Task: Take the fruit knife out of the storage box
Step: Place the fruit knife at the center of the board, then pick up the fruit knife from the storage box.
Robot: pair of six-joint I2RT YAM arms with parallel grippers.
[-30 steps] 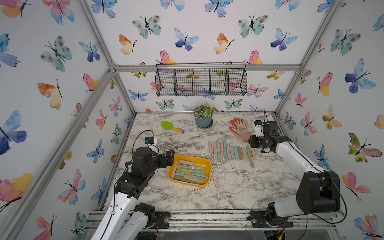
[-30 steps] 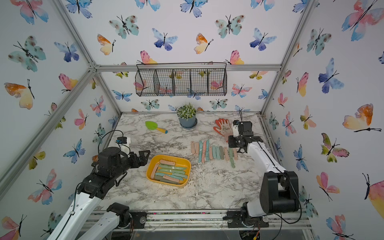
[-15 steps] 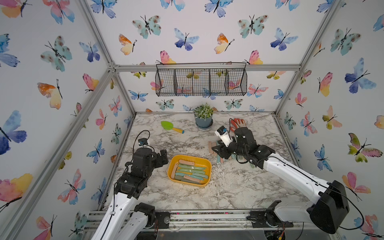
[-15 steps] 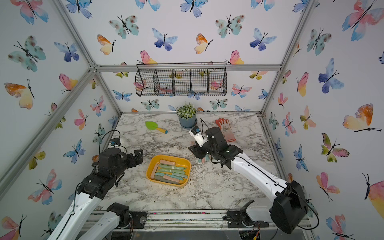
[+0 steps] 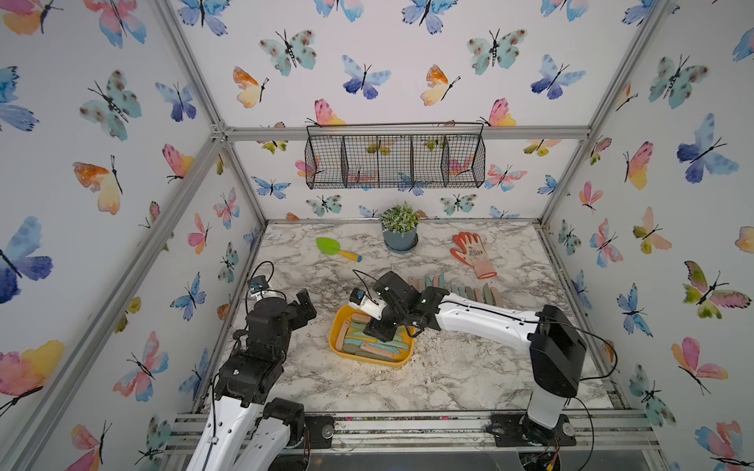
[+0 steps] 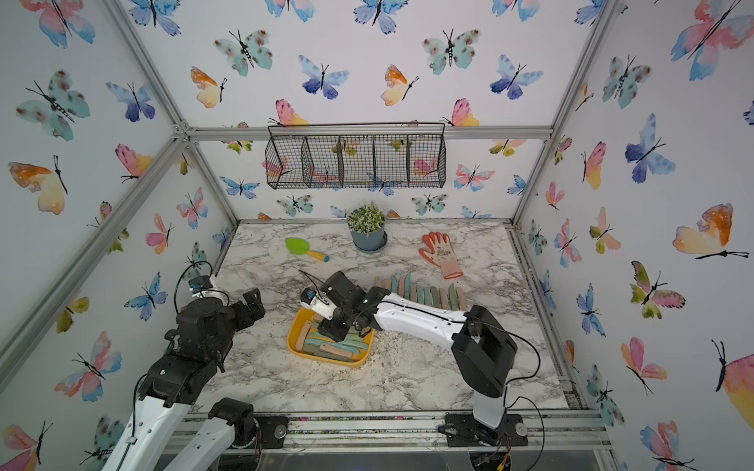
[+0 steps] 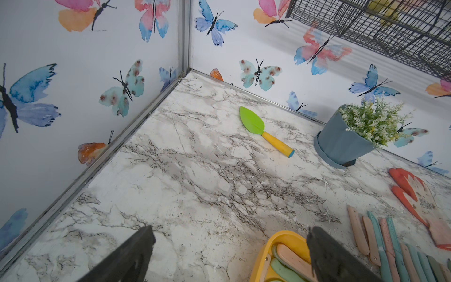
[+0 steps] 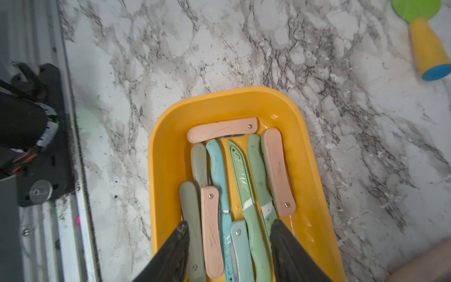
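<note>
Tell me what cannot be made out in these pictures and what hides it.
Middle of the storage box, both top views: covered by the right gripper.
Fruit knives in it, right wrist view: ends nearest that gripper cut off by the picture edge and its fingers.
Row of knives on the table, both top views: partly behind the right arm.
Whether the gripper touches a knife: no, it is still above them.

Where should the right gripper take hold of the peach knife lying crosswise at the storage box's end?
Mid-handle of the crosswise peach knife, pinching its narrow width from straight above: it lies flat, nothing overlaps it, and bare floor shows between it and the storage box wall. The open right gripper would probably need turning first.
</note>
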